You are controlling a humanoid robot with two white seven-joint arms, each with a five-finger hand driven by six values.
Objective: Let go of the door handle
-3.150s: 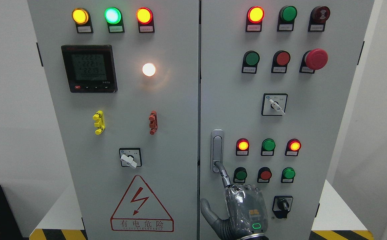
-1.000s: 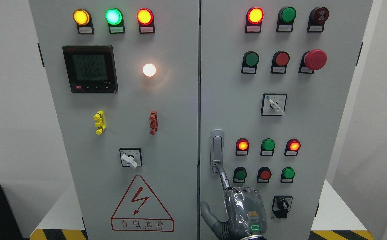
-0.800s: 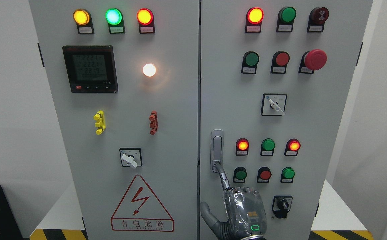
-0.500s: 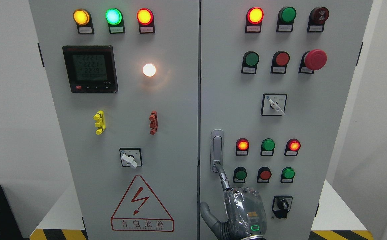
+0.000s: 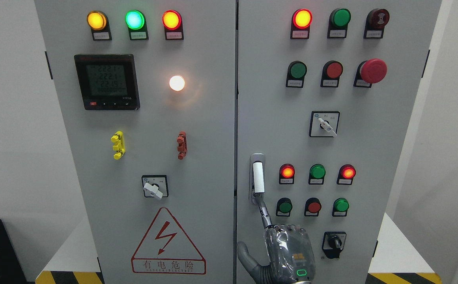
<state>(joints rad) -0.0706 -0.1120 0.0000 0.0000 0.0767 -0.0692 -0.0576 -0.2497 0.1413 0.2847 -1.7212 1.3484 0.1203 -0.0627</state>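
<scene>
Start at the left door [image 5: 134,118]. It carries three lamps, a meter [image 5: 107,81], a lit white lamp [image 5: 176,83], a yellow clip [image 5: 117,144], a red clip [image 5: 181,145], a rotary switch [image 5: 154,187] and a hazard triangle [image 5: 168,243]. None of these concerns your task, and nothing reaches toward them.

The seam [image 5: 236,118] between the doors runs just left of the door handle [image 5: 258,178], on the left edge of the right door [image 5: 386,157]. The handle's white lever stands forward of its housing, which I judge to mean the latch button at its foot has tripped and the lever is free.

Your right hand [image 5: 288,252] comes up from the bottom edge. One finger [image 5: 264,211] is extended, its tip at the handle's lower end; the others are folded back and the thumb [image 5: 246,254] is splayed left. The hand clamps on nothing. I judge this pointing pose is chosen to reach the small button without fouling its neighbours.

Room is tight on the right: a green button [image 5: 284,206] sits just beside the finger, a red button [image 5: 314,206] beyond it, a black key switch [image 5: 334,242] near the knuckles. Below and left of the hand the door is bare. Withdraw that way.

The left hand does not show.
</scene>
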